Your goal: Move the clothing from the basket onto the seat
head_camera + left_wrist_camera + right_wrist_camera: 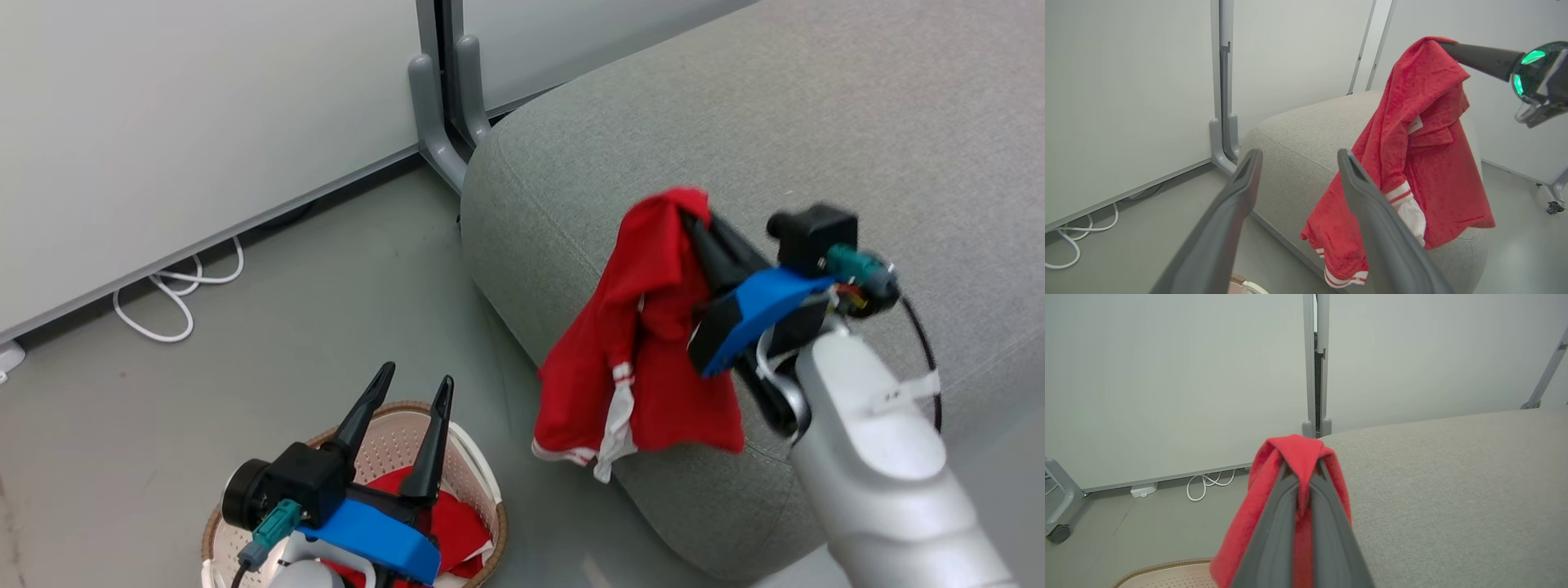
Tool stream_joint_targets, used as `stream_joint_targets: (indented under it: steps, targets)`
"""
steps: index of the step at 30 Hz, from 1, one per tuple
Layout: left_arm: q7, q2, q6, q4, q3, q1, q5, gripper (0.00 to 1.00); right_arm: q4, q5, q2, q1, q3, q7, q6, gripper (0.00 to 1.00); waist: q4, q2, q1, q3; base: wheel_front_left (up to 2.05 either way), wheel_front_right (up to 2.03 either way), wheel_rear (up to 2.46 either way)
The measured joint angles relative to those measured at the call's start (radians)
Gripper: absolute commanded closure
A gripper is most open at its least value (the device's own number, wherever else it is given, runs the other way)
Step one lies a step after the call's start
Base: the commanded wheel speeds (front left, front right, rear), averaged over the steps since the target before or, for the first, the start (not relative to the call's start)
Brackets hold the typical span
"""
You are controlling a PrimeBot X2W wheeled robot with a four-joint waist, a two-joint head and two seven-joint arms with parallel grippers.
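Centre-right, your right gripper (694,219) clamps the trimmed garment (653,359) at the seat (816,122) corner; lower left, your left gripper (416,374) gapes empty over the basket (384,445), cable (184,282) beyond.

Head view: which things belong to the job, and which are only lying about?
Job: trimmed garment in right tool; other garment; basket; seat.
Lying about: white cable; grey panel foot.

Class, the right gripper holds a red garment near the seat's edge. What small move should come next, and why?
Probably carry the right gripper further in over the seat: it is shut on the red garment, which hangs at the seat's edge, so releasing here might drop it on the floor.
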Motion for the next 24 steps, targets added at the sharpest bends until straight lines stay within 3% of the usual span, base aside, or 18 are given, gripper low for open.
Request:
stream_joint_targets:
  steps: [5,11,15,19,24]
  targets:
    - [0.000,0.018,0.000,-0.007,-0.018,-0.042,0.002,0.00,0.004,-0.111,-0.027,-0.184,-0.119,0.048,0.000,1.00,0.027,0.0000,0.0000,0.048,0.00,0.00,0.00]
    - [0.000,0.046,0.000,-0.030,-0.050,-0.109,0.008,0.00,-0.018,-0.178,-0.133,-0.379,-0.270,0.099,0.000,1.00,0.079,0.0000,0.0001,0.130,0.00,0.00,0.00]
    - [0.000,0.067,0.000,-0.041,-0.078,-0.151,0.014,0.00,-0.026,-0.207,-0.215,-0.477,-0.441,0.115,0.000,1.00,0.119,0.0000,0.0002,0.194,0.00,0.00,0.00]
    - [0.000,0.091,0.000,-0.066,-0.117,-0.200,0.019,0.00,-0.033,-0.249,-0.296,-0.531,-0.604,0.125,0.000,1.00,0.179,0.0000,0.0001,0.273,0.00,0.00,0.00]
    - [0.000,0.120,0.000,-0.113,-0.103,-0.224,0.036,0.00,-0.017,-0.281,-0.315,-0.519,-0.706,0.118,0.000,1.00,0.224,-0.0001,0.0001,0.362,0.00,0.00,0.00]
